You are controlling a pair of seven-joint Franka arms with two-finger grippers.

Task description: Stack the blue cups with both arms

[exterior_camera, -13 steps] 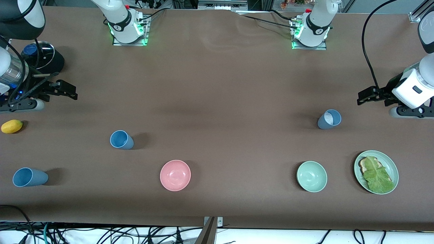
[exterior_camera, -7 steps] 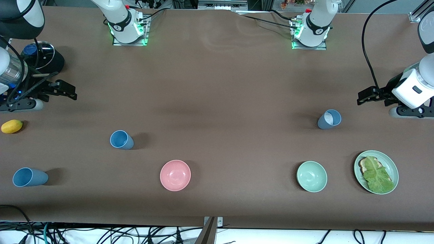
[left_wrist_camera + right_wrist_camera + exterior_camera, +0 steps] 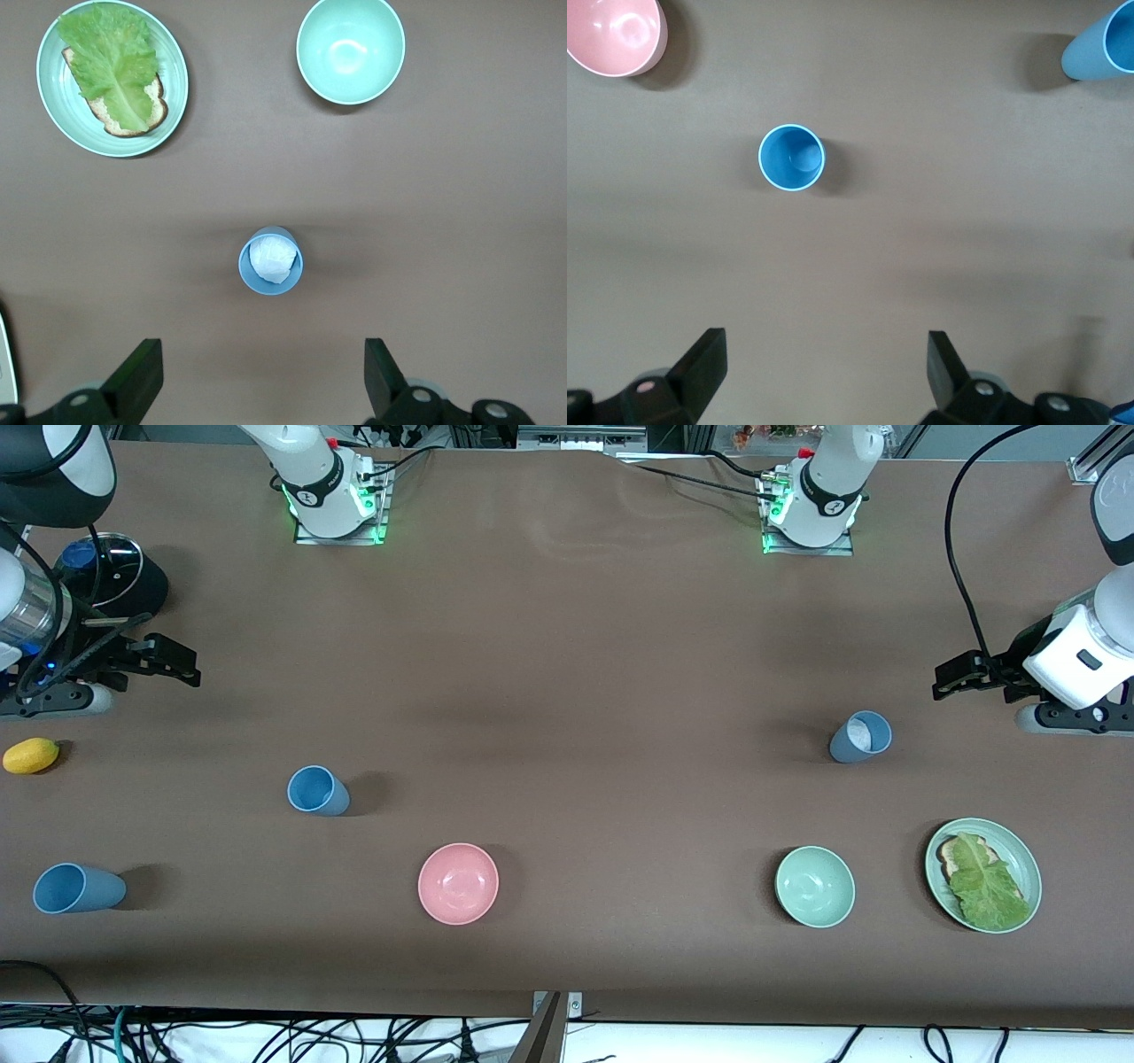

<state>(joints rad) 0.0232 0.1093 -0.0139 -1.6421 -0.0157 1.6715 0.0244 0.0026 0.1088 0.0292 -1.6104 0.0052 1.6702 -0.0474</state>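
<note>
Left gripper: mine, fingers spread wide, holding nothing, up over bare table at the left arm's end.
Right gripper: mine too, fingers spread wide and empty, up over bare table at the right arm's end.
Grey cup: upright, whitish inside, standing alone toward the left arm's end; in my left wrist view it sits centred ahead of my fingers.
Sky cup: upright, toward the right arm's end; centred ahead of my right fingers.
Third cup: upright too, I think, nearer the front camera than the sky cup, well apart from it.
Step in hand: I judge nothing is stacked yet; only the left arm is about to reach.
How to do it well: I would bring each gripper down so one finger passes each side of the cup wall, close gently below the rim, and lift straight up.
Care: tapered plastic may slip or tip if I pinch too high or off-centre.
Keep clear of: pink bowl, green bowl, plate, lemon.
</note>
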